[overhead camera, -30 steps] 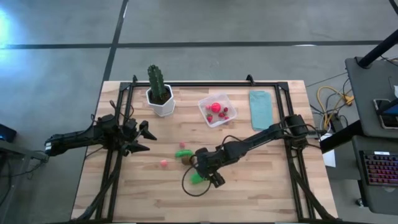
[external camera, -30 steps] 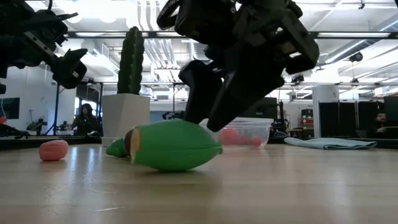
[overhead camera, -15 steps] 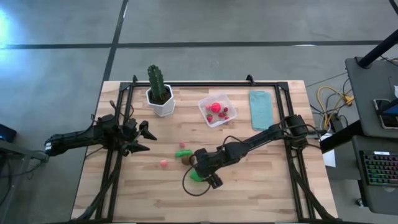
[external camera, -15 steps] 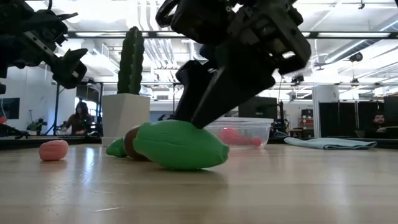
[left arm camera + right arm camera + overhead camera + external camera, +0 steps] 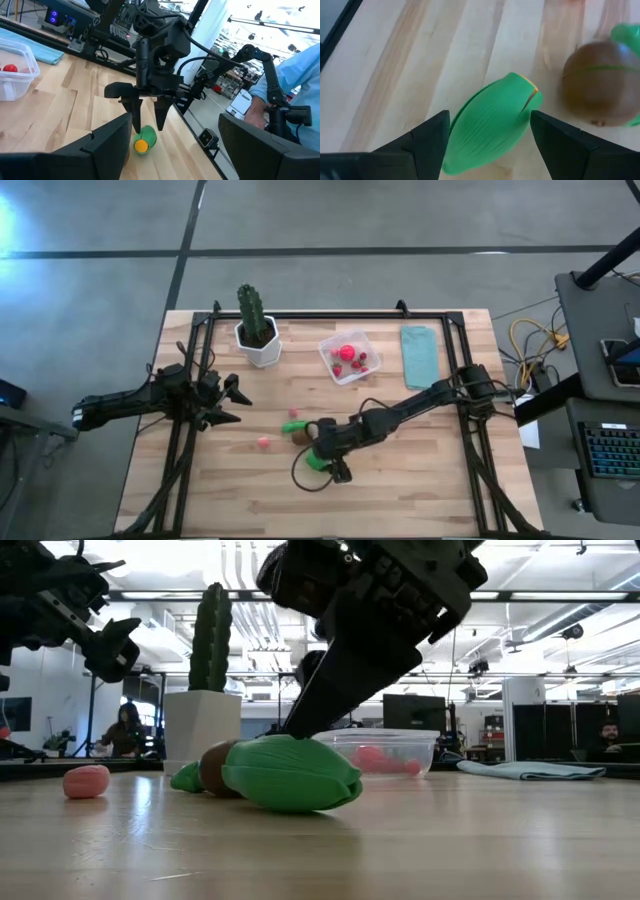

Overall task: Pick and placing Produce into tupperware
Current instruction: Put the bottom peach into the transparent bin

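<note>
Since a second ago, we are seeing the right end effector [image 5: 322, 461] hovering over the green oblong piece [image 5: 290, 773], fingers apart astride it, nothing clamped yet. Beyond it, the tupperware [image 5: 349, 356] is holding red and pink pieces [image 5: 347, 354]. Just beside the end effector, the brown ball [image 5: 600, 82] is crowding the green piece. The left end effector [image 5: 237, 403] is waiting, fingers apart, above the counter [image 5: 420, 490].

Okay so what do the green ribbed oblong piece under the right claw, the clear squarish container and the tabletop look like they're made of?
Green ribbed oblong piece: likely moulded plastic, matte, with even fine ridges and an orange tip.
Clear squarish container: thin see-through plastic, the red pieces showing through its wall.
Tabletop: pale wood planks, with visible grain and seams, and a slight sheen in the low view.
</note>
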Robot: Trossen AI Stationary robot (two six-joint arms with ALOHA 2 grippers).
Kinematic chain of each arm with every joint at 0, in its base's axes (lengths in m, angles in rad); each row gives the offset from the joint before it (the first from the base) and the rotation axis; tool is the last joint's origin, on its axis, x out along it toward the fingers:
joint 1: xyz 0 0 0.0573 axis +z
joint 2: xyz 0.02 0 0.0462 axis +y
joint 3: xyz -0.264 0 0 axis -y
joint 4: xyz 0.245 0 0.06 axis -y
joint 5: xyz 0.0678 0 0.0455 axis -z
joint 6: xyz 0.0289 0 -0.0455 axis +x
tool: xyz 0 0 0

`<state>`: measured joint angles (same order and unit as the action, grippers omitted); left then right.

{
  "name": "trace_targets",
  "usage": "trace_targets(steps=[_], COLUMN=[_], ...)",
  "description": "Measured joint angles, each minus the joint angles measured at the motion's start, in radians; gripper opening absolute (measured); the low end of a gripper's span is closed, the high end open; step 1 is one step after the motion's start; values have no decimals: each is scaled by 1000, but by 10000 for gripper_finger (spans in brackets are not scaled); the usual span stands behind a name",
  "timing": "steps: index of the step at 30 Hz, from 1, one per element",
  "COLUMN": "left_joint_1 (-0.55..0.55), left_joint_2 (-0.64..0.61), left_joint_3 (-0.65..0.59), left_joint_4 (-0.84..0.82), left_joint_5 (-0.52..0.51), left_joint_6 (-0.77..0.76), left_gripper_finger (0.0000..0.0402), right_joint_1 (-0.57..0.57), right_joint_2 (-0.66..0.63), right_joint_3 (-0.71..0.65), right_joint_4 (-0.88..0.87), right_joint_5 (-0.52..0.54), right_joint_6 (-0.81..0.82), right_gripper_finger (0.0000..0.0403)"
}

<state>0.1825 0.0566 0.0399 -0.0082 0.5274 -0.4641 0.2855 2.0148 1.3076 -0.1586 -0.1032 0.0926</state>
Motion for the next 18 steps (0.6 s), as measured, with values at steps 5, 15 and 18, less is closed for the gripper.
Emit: trace_targets(steps=[5, 15, 18], left_joint_1=[0, 0, 0], left_joint_2=[0, 0, 0], left_joint_3=[0, 0, 0], left_joint_4=[0, 0, 0], left_joint_5=[0, 0, 0], left_joint_6=[0, 0, 0], left_gripper_finger=[283, 283, 283], right_joint_1=[-1, -2, -2], right_joint_2=[0, 0, 0], right_joint_3=[-7, -9, -9], right_joint_4=[2, 8, 9], right_joint_5=[3, 53, 54], right_joint_6=[110, 296, 297], right_gripper_finger=[270, 270, 270])
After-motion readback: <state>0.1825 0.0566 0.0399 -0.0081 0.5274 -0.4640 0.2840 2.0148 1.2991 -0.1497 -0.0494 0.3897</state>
